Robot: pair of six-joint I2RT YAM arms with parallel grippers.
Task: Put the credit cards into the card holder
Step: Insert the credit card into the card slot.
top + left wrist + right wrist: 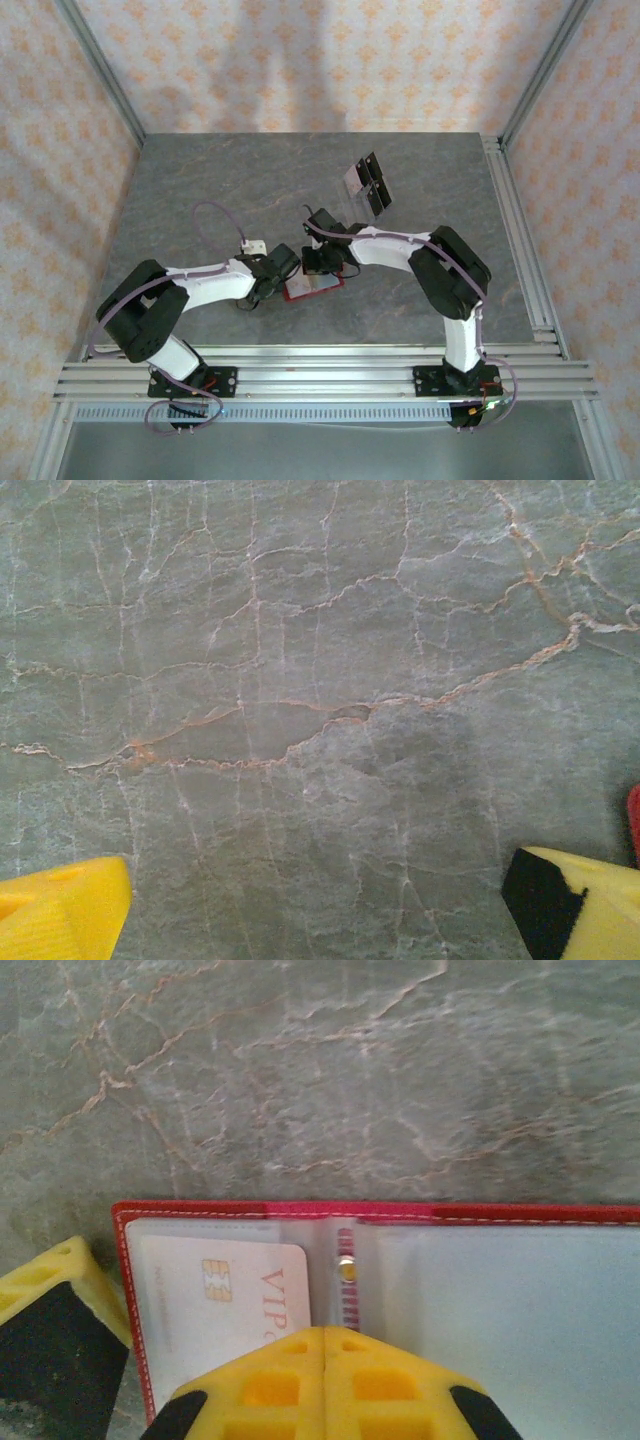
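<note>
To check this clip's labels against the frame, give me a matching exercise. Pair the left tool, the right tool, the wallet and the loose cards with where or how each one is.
Things:
1. left tool
2. right tool
3. wallet
4. loose cards

Places or states:
A. lying open, with a VIP card in one pocket
B. shut, above the wallet's middle fold
C. farther back, apart from the wallet
D. open, over bare tabletop

Pairs: 1-D, 2-B, 3-A, 4-C
</note>
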